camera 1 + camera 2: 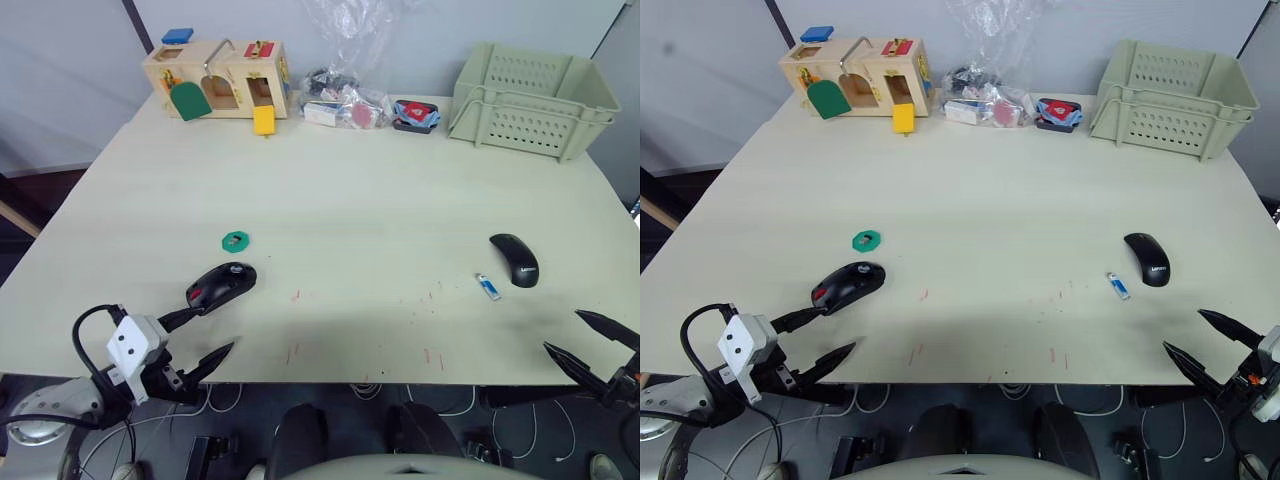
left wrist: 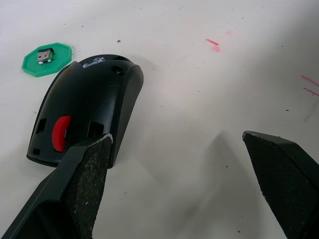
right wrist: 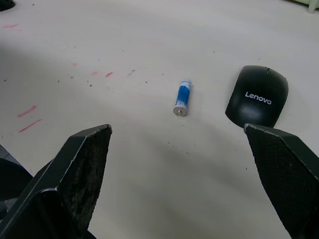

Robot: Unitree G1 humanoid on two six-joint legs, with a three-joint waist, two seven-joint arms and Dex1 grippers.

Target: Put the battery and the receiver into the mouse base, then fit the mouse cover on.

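**A:** Where do your task pieces sit?

**B:** Your battery (image 3: 182, 97) lies flat on the pale table (image 1: 360, 200), toward the robot's right, just beside the mouse cover (image 3: 257, 96) and apart from it. The cover rests dome up, its white "Lenovo" lettering readable. Over on the robot's left, well apart from those two, you have the mouse base (image 2: 82, 115), hollow side up with its red patch showing. Near it lies a green octagonal disc (image 2: 47, 58) carrying a small metal-and-black piece, probably the receiver (image 2: 45, 54).

**A:** And your grippers?

**B:** Your left gripper (image 1: 200, 335) hangs at the near table edge with its two black fingers spread wide and nothing between them; one fingertip reaches just up to the base's near end, though you cannot tell whether it touches. Your right gripper (image 1: 590, 343) hovers at the near right edge, fingers also wide apart and empty, the battery and cover lying ahead of it.

**A:** What else do you see?

**B:** Along the far edge: a wooden latch box (image 1: 218, 78) with coloured doors, a clear plastic bag of small items (image 1: 345, 100), and a pale green slotted crate (image 1: 528, 98). Red marks dot the table's near part.
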